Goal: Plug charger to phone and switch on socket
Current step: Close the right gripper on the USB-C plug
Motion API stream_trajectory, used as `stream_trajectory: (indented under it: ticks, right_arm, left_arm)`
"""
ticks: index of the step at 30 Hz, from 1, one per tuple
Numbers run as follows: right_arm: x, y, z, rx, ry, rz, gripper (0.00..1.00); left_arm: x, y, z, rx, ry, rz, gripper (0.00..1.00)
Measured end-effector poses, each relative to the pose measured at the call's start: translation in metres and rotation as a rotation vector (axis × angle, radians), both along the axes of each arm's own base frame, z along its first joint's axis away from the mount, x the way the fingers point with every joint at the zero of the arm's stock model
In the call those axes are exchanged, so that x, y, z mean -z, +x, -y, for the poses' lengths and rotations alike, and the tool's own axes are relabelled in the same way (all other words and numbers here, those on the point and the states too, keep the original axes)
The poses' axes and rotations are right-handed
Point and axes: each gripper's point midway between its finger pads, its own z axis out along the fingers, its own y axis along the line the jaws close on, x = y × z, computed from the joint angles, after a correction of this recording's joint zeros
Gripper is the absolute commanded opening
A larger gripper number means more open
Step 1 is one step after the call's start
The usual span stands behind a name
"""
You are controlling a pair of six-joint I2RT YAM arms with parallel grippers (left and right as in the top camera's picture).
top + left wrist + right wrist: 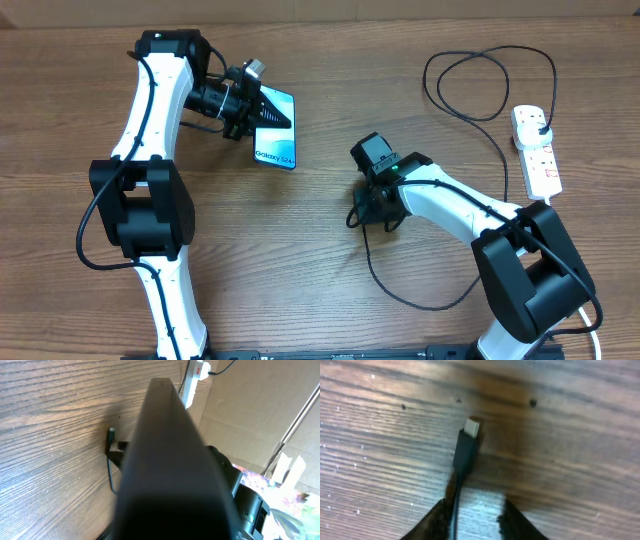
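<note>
The left gripper (pixel 280 115) clasps the slick, rigid phone (pixel 275 146); the limp charger (pixel 465 455) runs between the jaws of the right gripper (pixel 472 512), clamping unclear, best pinched behind its stiff tip (pixel 472 426).

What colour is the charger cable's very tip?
Silvery white metal tip of the thin black charger cable; best in right wrist view.

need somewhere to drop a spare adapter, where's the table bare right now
Bare wood lies centre front, between the left arm and the lower loop of the cable, and at the back between the phone and the upper loop. The right side is crowded: right arm, cable loops and power strip.
</note>
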Motion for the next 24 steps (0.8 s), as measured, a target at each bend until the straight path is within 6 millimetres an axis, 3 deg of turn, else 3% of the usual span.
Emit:
stream_trajectory:
  ticks: [5, 11, 24]
  right_arm:
    - [-0.002, 0.011, -0.009, 0.015, 0.038, 0.044, 0.21]
    - [-0.005, 0.023, -0.015, 0.046, 0.067, 0.088, 0.21]
    - [-0.004, 0.025, -0.012, 0.068, 0.050, 0.097, 0.27]
  left_arm:
    - [0.000, 0.001, 0.000, -0.001, -0.003, 0.006, 0.04]
    - [0.000, 0.002, 0.000, -0.001, -0.004, 0.012, 0.04]
    - [0.000, 0.002, 0.000, -0.001, -0.004, 0.012, 0.04]
